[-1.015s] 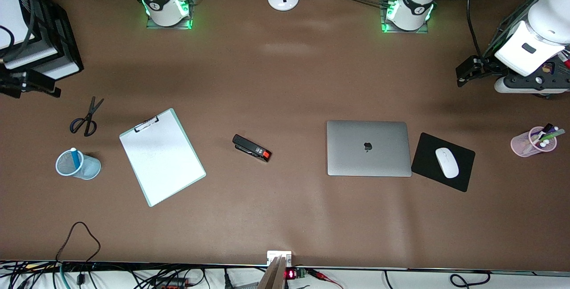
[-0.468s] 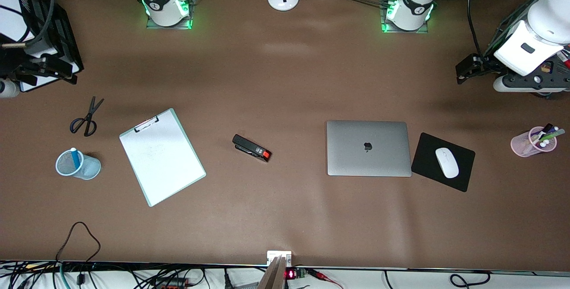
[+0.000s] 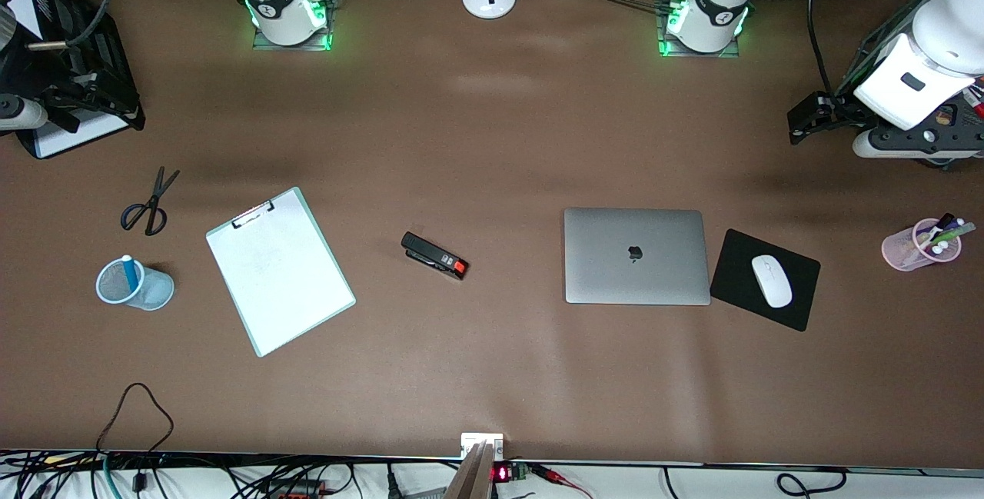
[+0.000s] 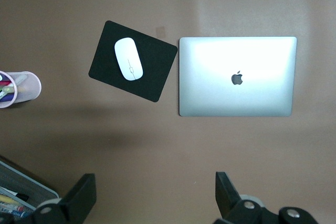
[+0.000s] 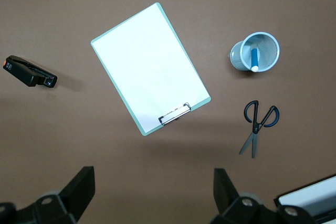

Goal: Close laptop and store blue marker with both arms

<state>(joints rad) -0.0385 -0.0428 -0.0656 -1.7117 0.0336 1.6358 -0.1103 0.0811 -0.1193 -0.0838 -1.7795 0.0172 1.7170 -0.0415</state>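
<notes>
Shifted toward 12 o'clock since one second ago: right gripper (image 5: 152, 195), now up over the black tray (image 3: 115, 76) at the right arm's end of the table. Fingers (image 5: 79, 190) spread wide, with nothing between them. Left arm only slightly moved; everything on the table as before.

Below that gripper, at about 5 o'clock from the tray: black scissors (image 3: 150, 203), lying flat. At 6 o'clock from the scissors: blue mesh cup (image 3: 157, 293), with the blue marker (image 3: 129, 272) standing inside it, white end up, leaning on the rim. At 3 o'clock from the cup: white clipboard (image 3: 280, 272), tilted, clip end toward 11 o'clock. Further toward 3 o'clock and well apart: black stapler (image 3: 434, 255) with a red end.

Then the laptop (image 3: 636, 256), shut flat, lid with the dark logo facing up. Just beside it at 3 o'clock: black mouse pad (image 3: 738, 261), turned at a slant, with a white mouse (image 3: 771, 281) on it. Well apart, again toward 3 o'clock: pink cup (image 3: 907, 249) with several pens.

At about 1 o'clock from the mouse pad, up in the air over the table near a mesh tray (image 4: 21, 190) — left gripper (image 4: 153, 198), also spread wide and holding nothing.
</notes>
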